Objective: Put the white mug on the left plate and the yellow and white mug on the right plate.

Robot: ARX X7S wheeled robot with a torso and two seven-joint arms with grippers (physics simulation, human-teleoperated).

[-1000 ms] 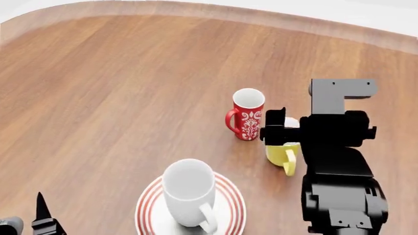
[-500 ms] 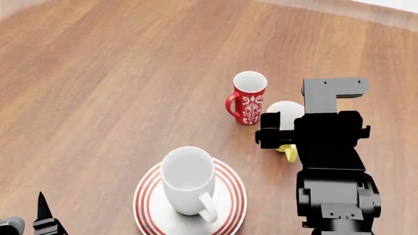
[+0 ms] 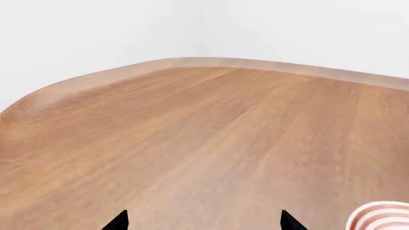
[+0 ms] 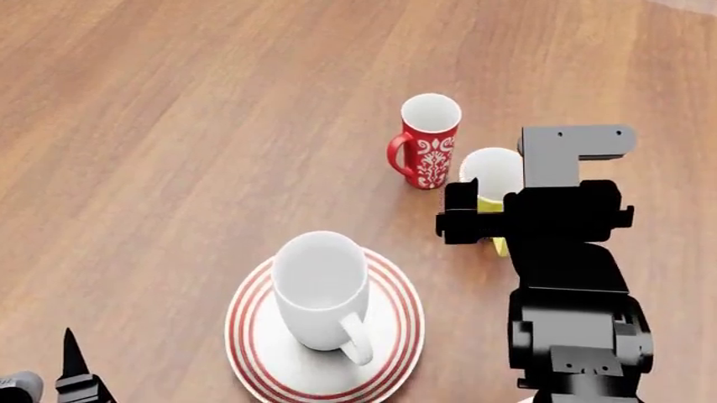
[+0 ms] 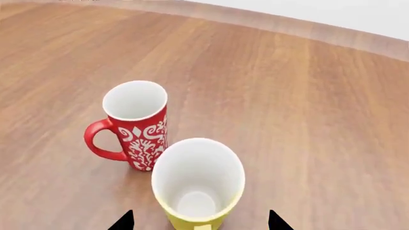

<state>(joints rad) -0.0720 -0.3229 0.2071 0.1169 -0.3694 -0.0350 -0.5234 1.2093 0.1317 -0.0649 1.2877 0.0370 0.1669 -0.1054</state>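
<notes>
1. Since the earlier frames my head view had tilted down, and the yellow and white mug (image 5: 198,184) showed more of its rim beside the red mug (image 4: 428,138).
2. My right gripper (image 5: 198,221) had its fingertips spread either side of that mug, not touching.
3. My left gripper (image 3: 203,221) sat parted over the table (image 3: 191,134).
4. The white mug (image 4: 321,290) stood on the left plate (image 4: 252,348).

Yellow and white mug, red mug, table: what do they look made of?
Yellow and white mug: likely glazed ceramic, smooth, white inside. Red mug: probably the same, with white printed ornament. Table: wood or wood-look veneer, visible grain, satin finish.
</notes>
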